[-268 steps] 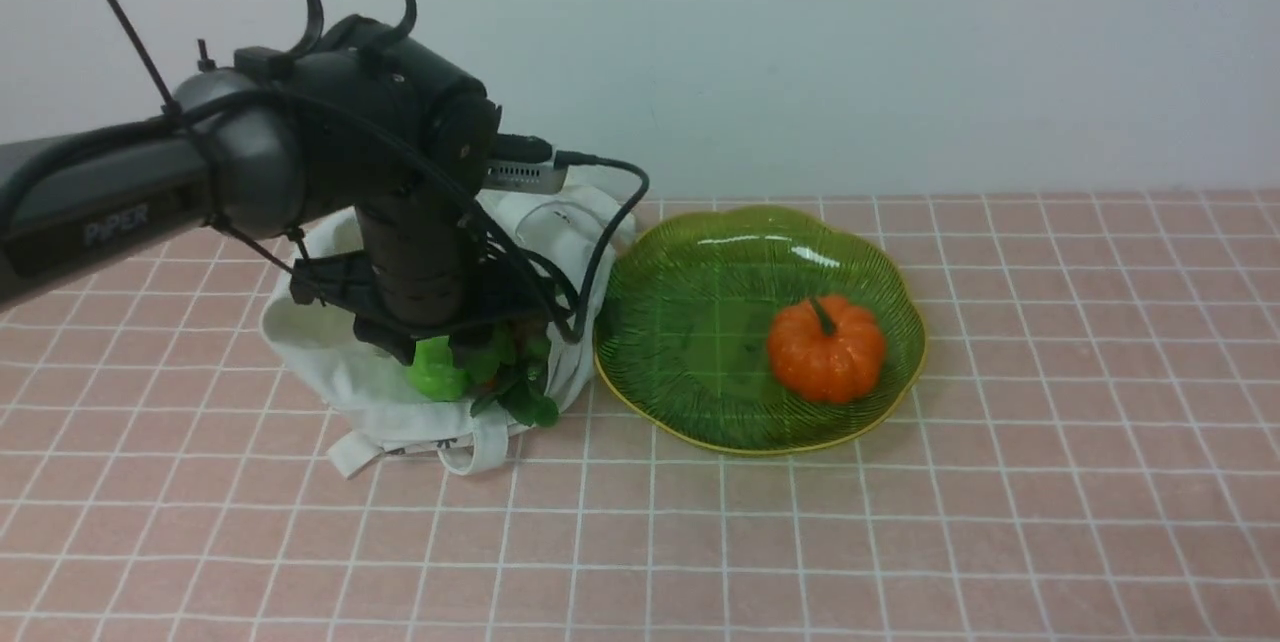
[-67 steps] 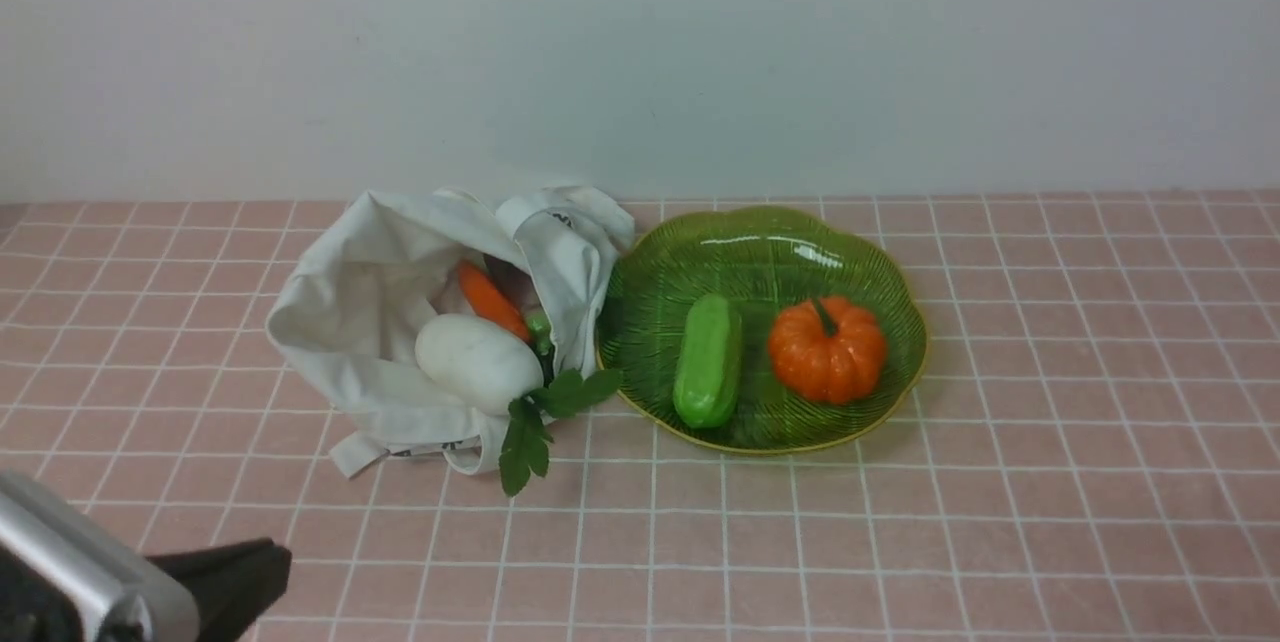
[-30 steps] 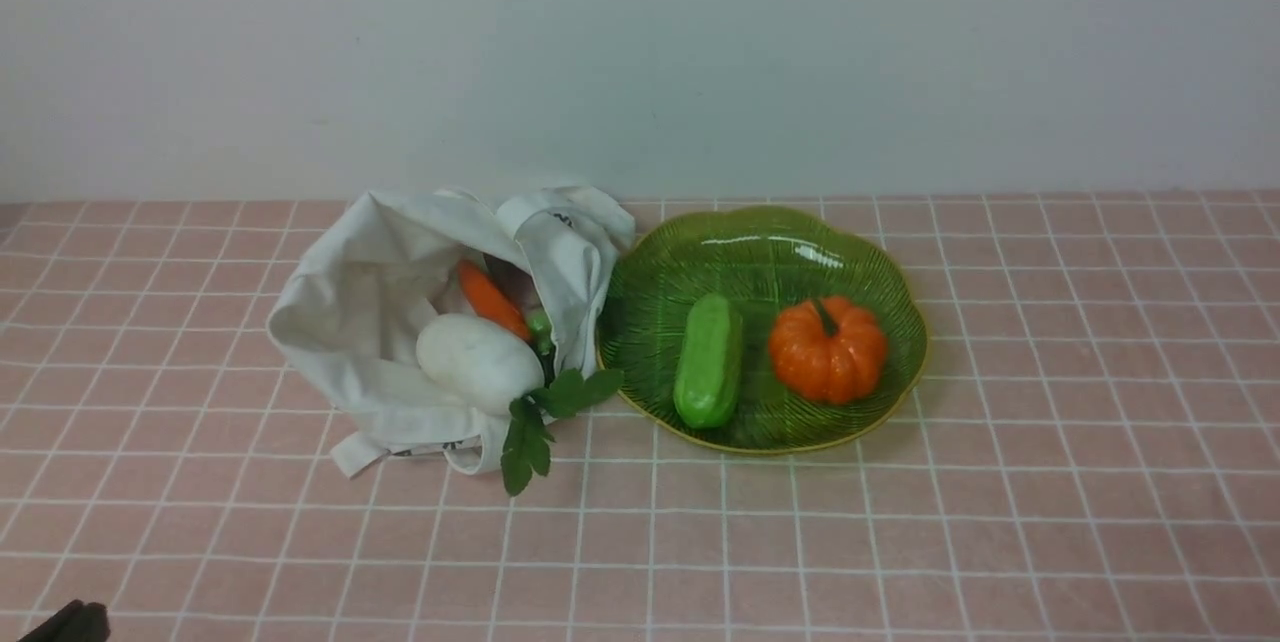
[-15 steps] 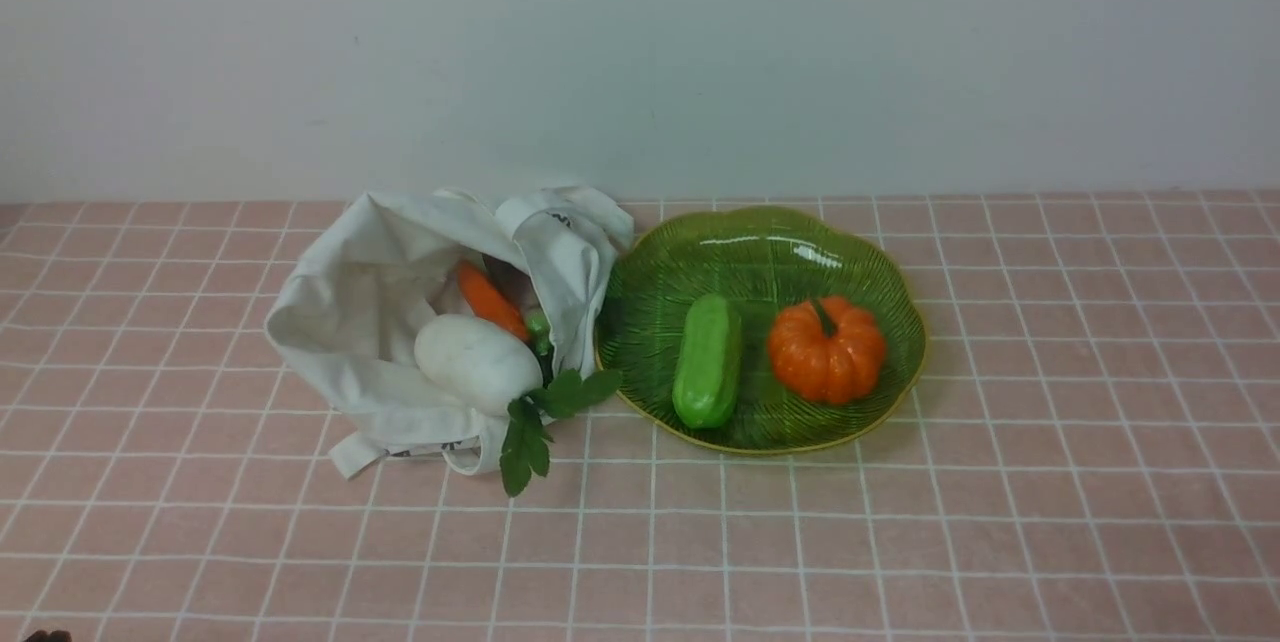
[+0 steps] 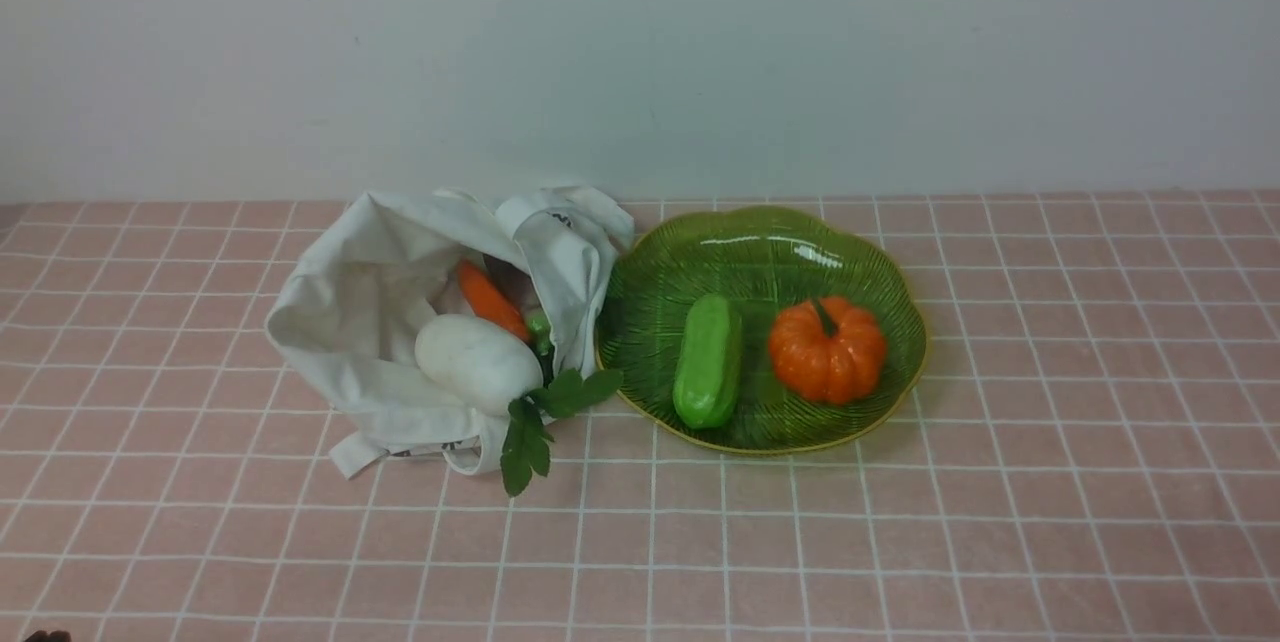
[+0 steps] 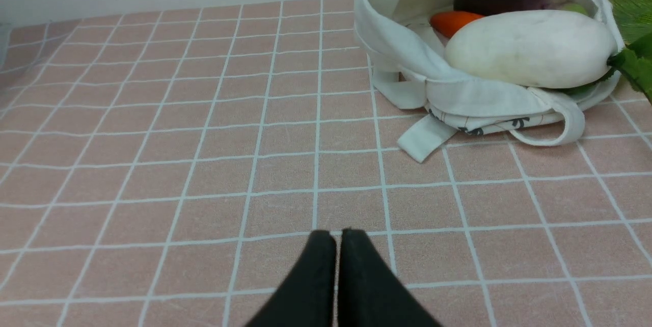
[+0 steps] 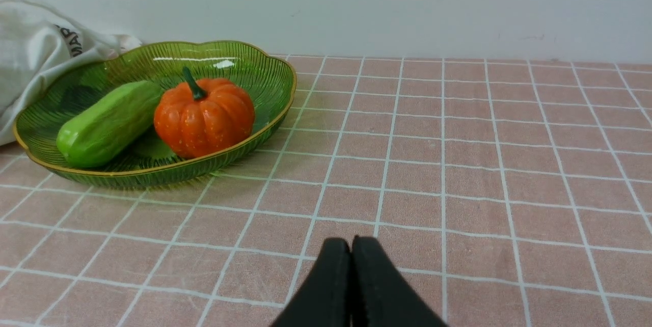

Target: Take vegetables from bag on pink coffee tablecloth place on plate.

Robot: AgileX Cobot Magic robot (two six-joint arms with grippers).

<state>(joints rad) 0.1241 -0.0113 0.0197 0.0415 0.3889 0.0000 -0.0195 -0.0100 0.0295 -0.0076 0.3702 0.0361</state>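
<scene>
The left hand (image 6: 336,245) and the right hand (image 7: 350,253) were both clenched and empty, low over the tablecloth (image 5: 900,542), well clear of the bag (image 5: 340,322).

The radish (image 5: 478,362) lay at the bag's mouth with the carrot (image 5: 490,300) at its 12 o'clock; the cucumber (image 5: 708,374) rested on the plate (image 5: 760,242), at 9 o'clock of the pumpkin (image 5: 827,349).

The radish probably came next: open wide, grip across its middle, avoid the cloth and the leaves (image 5: 545,417).

Against the earliest frame, the left arm had left the bag and the cucumber had reached the plate.
</scene>
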